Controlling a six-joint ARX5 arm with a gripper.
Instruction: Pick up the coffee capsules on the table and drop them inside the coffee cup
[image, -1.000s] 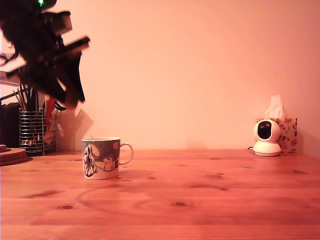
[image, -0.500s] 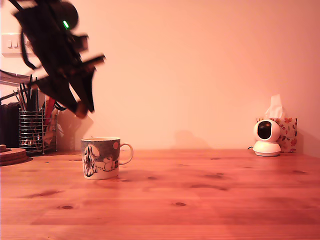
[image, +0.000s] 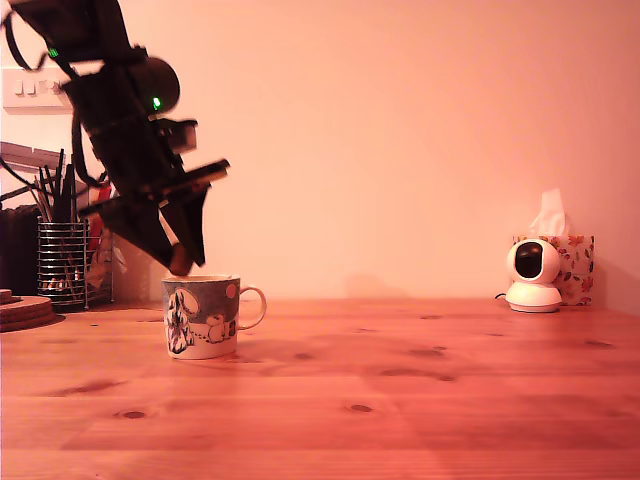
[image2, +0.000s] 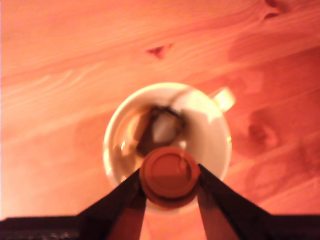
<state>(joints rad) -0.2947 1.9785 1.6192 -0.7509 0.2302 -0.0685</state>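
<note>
Fingers (image: 190, 225) point down in the ext. view, dark and tapered, left of centre in the frame, w/ a small brownish capsule (image: 181, 261) pinched at their tips; the gripper (image: 181, 262) hangs from a black arm (image: 115, 95) slanting in from the upper left corner, green light on it; capsule sits just above the pale rim of the coffee cup (image: 203, 316), not touching it as far as I can tell; cup stands on a knotty wooden table (image: 400, 400) filling the lower third of the frame, handle toward the exterior view's right; plain pale wall behind; wire-mesh holder (image: 63, 262) w/ utensils at far left, a round wooden disc (image: 25, 310) at the lower-left edge; at mid-right a small white camera (image: 533, 275) in front of a floral tissue box (image: 570, 262).

Wrist view: two dark fingers (image2: 122, 202) rise from the bottom edge, closed narrow on the capsule (image2: 170, 176), whose round flat face shows at lower centre; gripper (image2: 170, 182) holds it by both sides; cup (image2: 215, 135) lies straight beyond, centre of frame, pale inside w/ a dark shape on its floor, too blurred to name; handle at upper right; wood grain (image2: 75, 60) and knots all round.
</note>
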